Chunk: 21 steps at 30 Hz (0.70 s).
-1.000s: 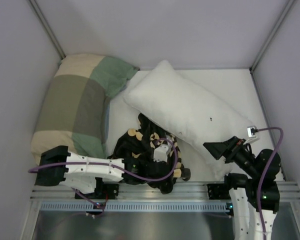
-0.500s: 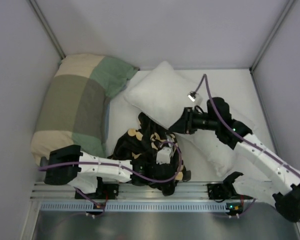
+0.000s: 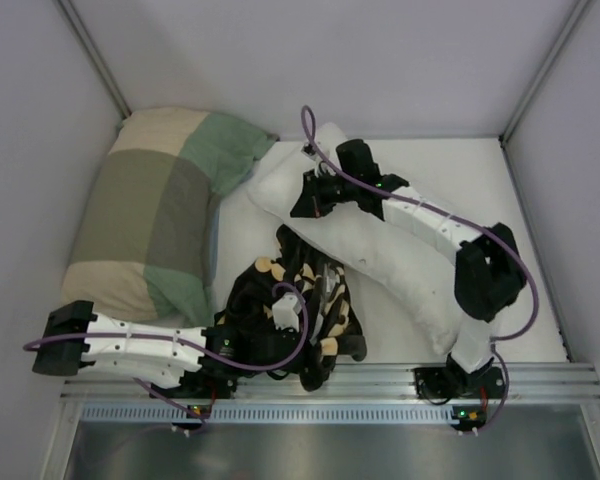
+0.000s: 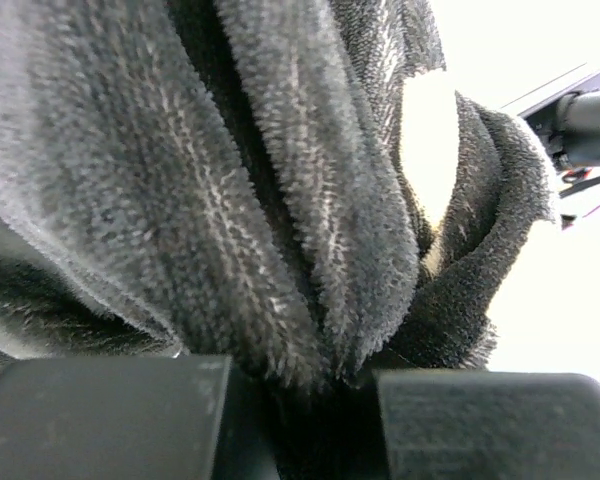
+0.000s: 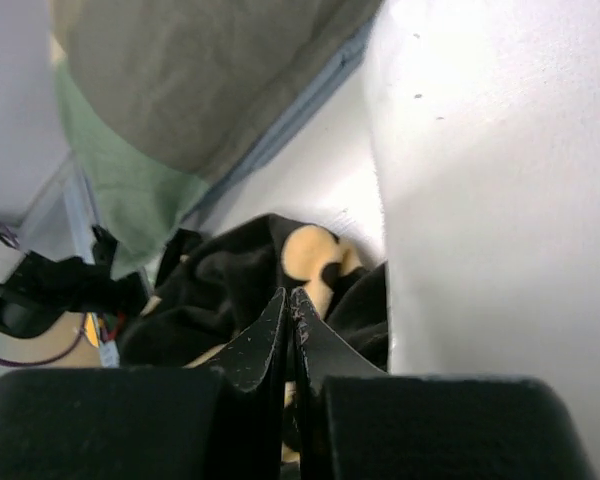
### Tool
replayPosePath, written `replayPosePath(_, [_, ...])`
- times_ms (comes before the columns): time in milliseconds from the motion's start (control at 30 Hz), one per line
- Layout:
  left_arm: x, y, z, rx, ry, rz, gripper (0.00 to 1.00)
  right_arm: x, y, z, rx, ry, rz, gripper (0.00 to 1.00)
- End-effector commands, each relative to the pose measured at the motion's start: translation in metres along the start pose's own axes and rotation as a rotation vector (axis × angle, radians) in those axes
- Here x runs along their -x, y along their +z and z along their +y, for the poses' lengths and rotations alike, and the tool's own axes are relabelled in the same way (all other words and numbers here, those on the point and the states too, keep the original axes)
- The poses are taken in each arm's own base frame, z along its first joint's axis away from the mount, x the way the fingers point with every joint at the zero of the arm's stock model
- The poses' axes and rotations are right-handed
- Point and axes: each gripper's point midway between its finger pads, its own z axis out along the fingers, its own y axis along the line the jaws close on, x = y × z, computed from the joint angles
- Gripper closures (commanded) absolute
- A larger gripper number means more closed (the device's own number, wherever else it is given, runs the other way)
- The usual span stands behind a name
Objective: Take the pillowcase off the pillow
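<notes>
Patchwork pillow [image 3: 155,215]: laid along the left wall, green, beige and olive.
Pillow [image 3: 390,250]: bare white, laid diagonally from far centre to near right.
Pillowcase [image 3: 248,300]: off the pillow, crumpled at the near edge just beside it.
Right gripper [image 3: 302,200]: held over the pillow's far-left end, fingers pressed together on nothing.
Left gripper [image 4: 305,385]: clamped on a bunched pillowcase fold, apparently; contact is hidden by pile.
</notes>
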Motion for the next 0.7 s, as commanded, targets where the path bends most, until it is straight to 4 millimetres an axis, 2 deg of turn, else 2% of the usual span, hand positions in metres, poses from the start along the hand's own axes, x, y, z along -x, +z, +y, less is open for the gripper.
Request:
replayPosePath(0, [0.009, -0.008, -0.011, -0.065, -0.044, -0.041, 1.0, -0.005, 0.036, -0.022, 0.069, -0.079, 0.055, 1.0])
replayPosePath(33, [0.011, -0.01, -0.011, -0.073, -0.052, -0.048, 1.0, 0.004, 0.042, -0.023, 0.069, -0.096, 0.056, 1.0])
replayPosePath(67, [0.011, -0.011, -0.01, -0.07, -0.053, -0.048, 1.0, -0.005, 0.051, -0.031, 0.065, -0.103, 0.086, 1.0])
replayPosePath(100, [0.01, -0.011, -0.006, -0.058, -0.05, -0.048, 1.0, -0.024, 0.064, -0.043, 0.048, -0.078, 0.14, 1.0])
replayPosePath(167, [0.011, -0.012, -0.004, -0.053, -0.053, -0.049, 1.0, -0.027, 0.074, -0.065, -0.048, -0.07, 0.143, 1.0])
replayPosePath(200, [0.01, -0.012, -0.003, -0.053, -0.053, -0.049, 1.0, -0.039, 0.08, -0.077, -0.076, -0.045, 0.173, 1.0])
replayPosePath(233, [0.01, -0.012, -0.003, -0.051, -0.052, -0.047, 1.0, -0.042, 0.081, -0.085, -0.109, -0.032, 0.177, 1.0])
replayPosePath(300, [0.009, -0.011, -0.002, -0.048, -0.055, -0.047, 1.0, -0.047, 0.077, -0.127, -0.282, 0.04, 0.176, 1.0])
replayPosePath(333, [0.009, -0.011, -0.001, -0.044, -0.053, -0.048, 1.0, -0.054, 0.058, -0.167, -0.459, 0.095, 0.174, 1.0])
replayPosePath(400, [0.009, -0.01, -0.002, -0.041, -0.047, -0.047, 1.0, -0.048, 0.023, -0.208, -0.622, 0.208, 0.111, 1.0])
replayPosePath(433, [0.009, -0.01, -0.003, -0.043, -0.045, -0.046, 1.0, -0.061, 0.005, -0.23, -0.713, 0.257, 0.112, 1.0])
replayPosePath(467, [0.01, -0.01, -0.004, -0.043, -0.044, -0.044, 1.0, -0.055, -0.024, -0.252, -0.771, 0.313, 0.068, 1.0])
replayPosePath(500, [0.009, -0.009, -0.005, -0.04, -0.038, -0.04, 1.0, -0.061, -0.039, -0.264, -0.815, 0.34, 0.063, 1.0])
replayPosePath(533, [0.009, -0.009, -0.006, -0.041, -0.038, -0.039, 1.0, -0.077, -0.058, -0.279, -0.881, 0.369, 0.079, 1.0])
replayPosePath(567, [0.008, -0.009, -0.007, -0.041, -0.036, -0.037, 1.0, -0.075, -0.085, -0.293, -0.927, 0.4, 0.049, 1.0])
replayPosePath(600, [0.008, -0.008, -0.007, -0.036, -0.034, -0.034, 1.0, -0.09, -0.101, -0.303, -0.978, 0.425, 0.067, 1.0])
replayPosePath(667, [0.009, -0.008, -0.011, -0.041, -0.026, -0.036, 1.0, -0.094, -0.142, -0.319, -1.054, 0.455, 0.041, 1.0])
